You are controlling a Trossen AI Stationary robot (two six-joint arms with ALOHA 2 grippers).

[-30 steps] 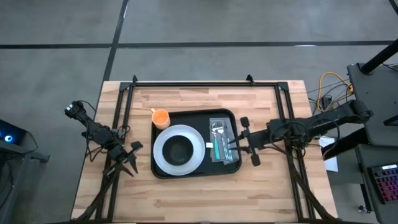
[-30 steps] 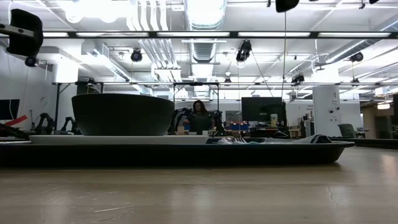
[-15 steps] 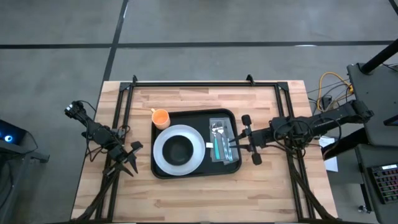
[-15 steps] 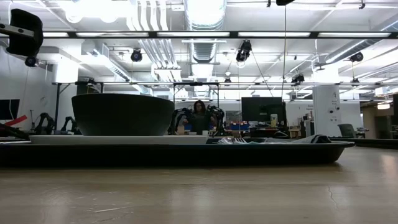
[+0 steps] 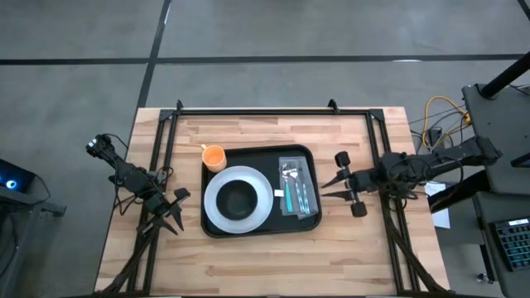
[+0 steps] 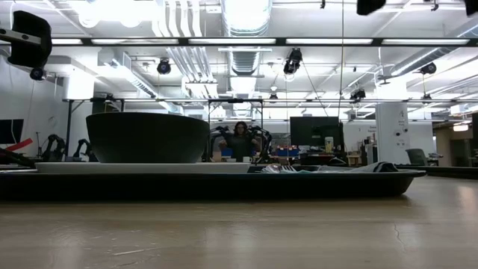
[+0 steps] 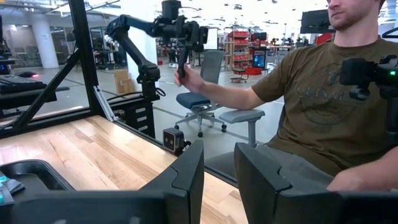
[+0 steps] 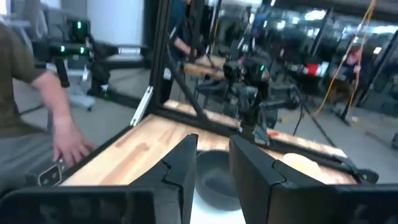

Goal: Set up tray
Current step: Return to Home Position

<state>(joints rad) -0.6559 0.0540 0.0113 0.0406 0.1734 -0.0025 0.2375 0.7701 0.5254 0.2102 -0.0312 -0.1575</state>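
Obs.: the right gripper has pulled back. A second ago its fingertips reached over the near rim of the tray, above the cutlery. Now they sit just outside that rim, over bare table. The fingers are apart and hold nothing; the right wrist view shows the same gap.

The left gripper has not shifted. It is parked past the tray's far side as seen from the right gripper, well apart from it, fingers also apart and empty.

Nothing on the tray has moved over the last second. We read the retreat as the arm heading home, with placement apparently finished.

Tray position: directly ahead of the right fingertips, flat on the table, between the two grippers. In the low view it lies level.

Count:
- tray: 1
- plate: 1, on the tray
- bowl: 1, centred on the plate
- cup: 1, at the tray corner farthest from the right gripper
- napkin: 1, on the tray end nearest the right gripper
- cutlery on the napkin: 3 pieces as far as we can make out, side by side; too small to be sure
- one person sits beyond the table in the left wrist view.
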